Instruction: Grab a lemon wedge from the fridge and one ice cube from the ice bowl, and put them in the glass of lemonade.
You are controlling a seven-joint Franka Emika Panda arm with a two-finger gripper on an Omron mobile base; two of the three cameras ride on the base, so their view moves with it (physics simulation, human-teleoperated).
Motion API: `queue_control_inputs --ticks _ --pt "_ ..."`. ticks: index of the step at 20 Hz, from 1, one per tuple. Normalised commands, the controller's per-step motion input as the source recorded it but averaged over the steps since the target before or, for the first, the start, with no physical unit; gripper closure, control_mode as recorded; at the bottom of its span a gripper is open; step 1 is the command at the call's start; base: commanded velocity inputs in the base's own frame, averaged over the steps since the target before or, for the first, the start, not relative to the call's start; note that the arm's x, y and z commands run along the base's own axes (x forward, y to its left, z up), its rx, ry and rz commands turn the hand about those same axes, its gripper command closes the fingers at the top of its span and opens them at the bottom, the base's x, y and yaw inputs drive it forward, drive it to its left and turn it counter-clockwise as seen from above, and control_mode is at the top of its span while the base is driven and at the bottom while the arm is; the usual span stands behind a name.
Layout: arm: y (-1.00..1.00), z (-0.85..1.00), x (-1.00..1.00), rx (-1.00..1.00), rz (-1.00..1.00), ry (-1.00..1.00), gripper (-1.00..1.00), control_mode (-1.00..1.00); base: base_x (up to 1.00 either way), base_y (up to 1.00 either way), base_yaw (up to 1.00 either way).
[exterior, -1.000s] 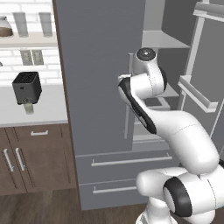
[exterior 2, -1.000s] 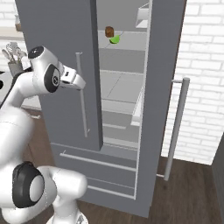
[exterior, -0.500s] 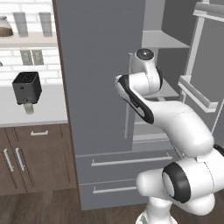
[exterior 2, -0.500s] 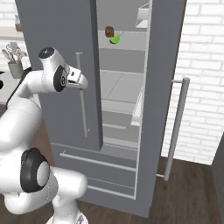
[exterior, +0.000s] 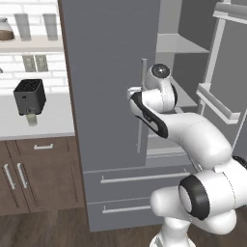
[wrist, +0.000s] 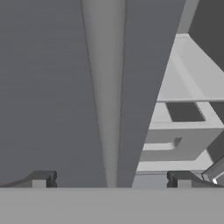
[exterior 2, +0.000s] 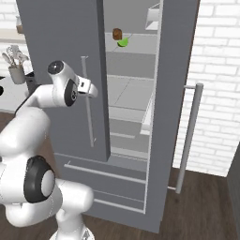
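Fridge (exterior: 111, 96) fills the middle of the left base view, its right door swung open at 2 o'clock; over the last second the arm has lowered its wrist and moved it forward, in front of the shut left door's handle (exterior: 143, 103), and the gripper (exterior: 132, 92) now sits right by it. On the counter at 9 o'clock the glass (exterior: 32, 118) stands just in front of the toaster (exterior: 30, 97). From the right base view, the gripper (exterior 2: 90, 89) is level with the upper handle (exterior 2: 87, 101), while the wedge (exterior 2: 123, 42), a small yellowish-green sliver, lies on the top shelf at 12 o'clock beside a brown item (exterior 2: 117, 33). That shift leaves the hand still outside the fridge, so I judge the pickup not yet begun. Looking along the hand, the handle (wrist: 105, 96) runs upright between both fingertips (wrist: 40, 179), jaws spread wide and holding nothing, shelves at 3 o'clock.
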Motion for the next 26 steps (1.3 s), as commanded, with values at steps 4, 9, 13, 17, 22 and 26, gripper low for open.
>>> queue_control_inputs --ticks 4,9,13,17,22,26 --pt "0.0 -0.01 0.42 0.0 0.0 0.0 -1.0 -1.0 0.0 0.0 0.0" --pt "0.0 -0.22 0.4 0.0 0.0 0.0 -1.0 -1.0 0.0 0.0 0.0" --pt "0.0 -0.35 0.43 0.0 0.0 0.0 -1.0 -1.0 0.0 0.0 0.0" --pt "0.0 -0.36 0.5 0.0 0.0 0.0 -1.0 -1.0 0.0 0.0 0.0" --pt "0.0 -0.15 0.39 0.0 0.0 0.02 -1.0 -1.0 0.0 0.0 0.0" --pt "0.06 0.0 0.27 0.0 0.0 0.08 1.0 -1.0 0.0 0.0 0.0"
